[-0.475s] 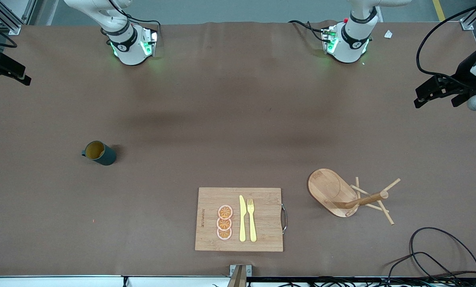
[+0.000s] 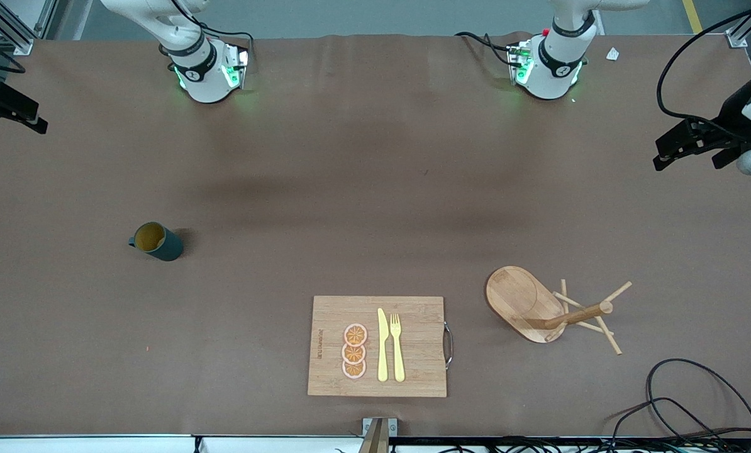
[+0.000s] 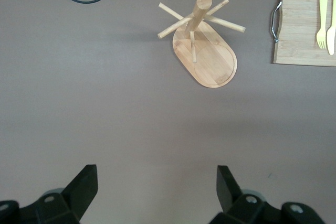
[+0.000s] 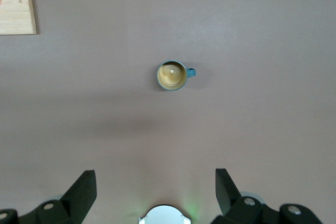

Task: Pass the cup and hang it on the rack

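Left gripper (image 3: 157, 190): raised over bare table at the left arm's end, fingers (image 3: 84, 187) spread wide, holding nothing, touching nothing. Right gripper (image 4: 156, 190): raised over bare table at the right arm's end, fingers (image 4: 83, 190) spread wide, likewise unladen. Cup (image 2: 156, 241): upright on the table toward the right arm's end, handle at 9 o'clock in the front view. Rack (image 2: 539, 306): upright toward the left arm's end, at 3 o'clock from the cutting board (image 2: 378, 346), well apart from the cup.
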Tool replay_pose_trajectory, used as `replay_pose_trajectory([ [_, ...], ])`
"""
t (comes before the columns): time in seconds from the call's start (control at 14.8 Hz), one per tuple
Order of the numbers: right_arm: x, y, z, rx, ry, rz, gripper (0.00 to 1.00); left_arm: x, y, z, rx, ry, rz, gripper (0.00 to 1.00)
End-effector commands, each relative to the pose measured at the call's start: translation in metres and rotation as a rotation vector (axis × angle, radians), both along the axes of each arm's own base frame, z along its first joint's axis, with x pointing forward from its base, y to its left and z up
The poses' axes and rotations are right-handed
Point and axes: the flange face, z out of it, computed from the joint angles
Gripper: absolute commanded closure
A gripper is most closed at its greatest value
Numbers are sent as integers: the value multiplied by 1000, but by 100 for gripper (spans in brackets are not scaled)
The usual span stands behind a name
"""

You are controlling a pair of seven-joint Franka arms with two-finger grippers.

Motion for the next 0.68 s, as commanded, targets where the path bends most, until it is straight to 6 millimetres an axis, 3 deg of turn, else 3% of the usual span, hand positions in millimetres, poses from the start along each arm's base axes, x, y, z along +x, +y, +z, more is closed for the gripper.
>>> replay_pose_trajectory([
  [0.0,-5,-2,0,19,-10,11,0,1,2,4,-6,3,-6,0],
  [0.61,-6,-4,7,20,-17,19,0,1,2,3,-6,5,-8,0],
])
